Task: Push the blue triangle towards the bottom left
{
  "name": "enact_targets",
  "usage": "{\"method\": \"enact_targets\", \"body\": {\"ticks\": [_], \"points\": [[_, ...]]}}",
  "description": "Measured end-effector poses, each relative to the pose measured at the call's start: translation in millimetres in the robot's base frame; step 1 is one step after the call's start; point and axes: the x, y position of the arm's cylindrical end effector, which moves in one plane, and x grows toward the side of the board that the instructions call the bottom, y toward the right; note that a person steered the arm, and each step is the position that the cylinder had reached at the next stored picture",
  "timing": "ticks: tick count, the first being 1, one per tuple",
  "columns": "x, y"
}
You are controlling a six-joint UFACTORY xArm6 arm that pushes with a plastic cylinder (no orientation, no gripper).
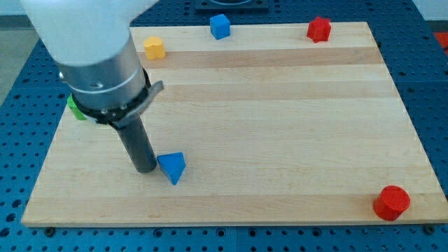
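At the board's [280, 84] lower left: tip [145, 170] down on the wood, touching the triangle's [172, 166] left side. No gripper, nothing held. Triangle thus to the view's right of the tip, goal to the lower left. Wrong side for the push; probably needs rounding to the upper right first.
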Motion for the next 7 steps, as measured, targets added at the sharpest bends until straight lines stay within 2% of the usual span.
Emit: {"method": "enact_targets", "body": {"ticks": [1,2,3,5,6,7], "points": [[19.3,0.0],[56.3,0.1],[68.2,15.5],[27.9,67.5],[-7.7,66.8],[-24.9,40.1]]}}
